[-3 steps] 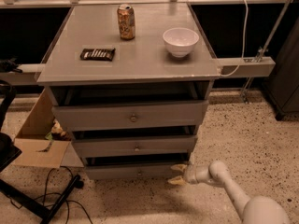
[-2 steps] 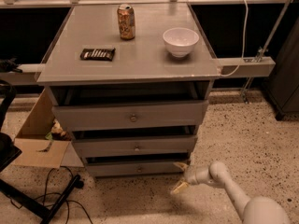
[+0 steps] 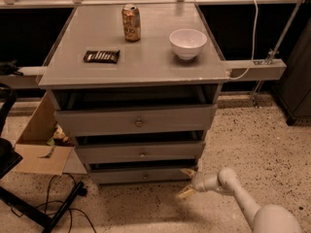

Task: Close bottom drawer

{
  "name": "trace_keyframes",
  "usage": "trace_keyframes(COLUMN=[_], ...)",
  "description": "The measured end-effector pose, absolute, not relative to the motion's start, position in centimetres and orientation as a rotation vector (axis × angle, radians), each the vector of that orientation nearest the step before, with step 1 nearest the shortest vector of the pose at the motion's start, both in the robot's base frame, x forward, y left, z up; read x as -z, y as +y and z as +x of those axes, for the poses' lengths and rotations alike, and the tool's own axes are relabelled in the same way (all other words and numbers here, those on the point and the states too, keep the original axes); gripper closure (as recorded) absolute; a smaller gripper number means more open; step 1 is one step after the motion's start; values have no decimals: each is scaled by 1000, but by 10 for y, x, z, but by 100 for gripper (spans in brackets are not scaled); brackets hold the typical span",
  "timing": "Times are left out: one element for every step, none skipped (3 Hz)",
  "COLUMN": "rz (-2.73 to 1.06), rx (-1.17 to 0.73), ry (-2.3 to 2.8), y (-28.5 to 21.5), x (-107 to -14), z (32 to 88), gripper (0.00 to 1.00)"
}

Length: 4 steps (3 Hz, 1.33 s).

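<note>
The bottom drawer is the lowest, narrowest grey front of the cabinet, with a tiny round knob, and it stands slightly pulled out. My gripper is low to the floor at the drawer's right front corner, on a white arm that comes from the lower right. Its two yellowish fingers are spread apart, one by the drawer corner and one lower, holding nothing.
Above are the middle drawer and the tall top drawer, both slightly open. On the cabinet top sit a soda can, a white bowl and a candy bar. A cardboard box and cables lie left.
The gripper is still at the drawer's right corner. The drawers look unchanged.
</note>
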<state>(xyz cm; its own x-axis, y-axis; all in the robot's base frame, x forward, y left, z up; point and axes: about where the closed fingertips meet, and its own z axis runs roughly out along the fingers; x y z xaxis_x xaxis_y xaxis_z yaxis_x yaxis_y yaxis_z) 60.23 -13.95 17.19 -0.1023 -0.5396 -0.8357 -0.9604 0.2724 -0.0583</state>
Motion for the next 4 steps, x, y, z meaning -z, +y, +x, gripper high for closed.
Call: trace_keyframes(rz=[-1372, -1372, -1372, -1366], rx=[-675, -676, -657, -514], ry=[1757, 1757, 1760, 1815], y=[-139, -139, -142, -189], x=[-172, -172, -177, -202], z=[602, 602, 594, 590], gripper=[38, 61, 85, 100])
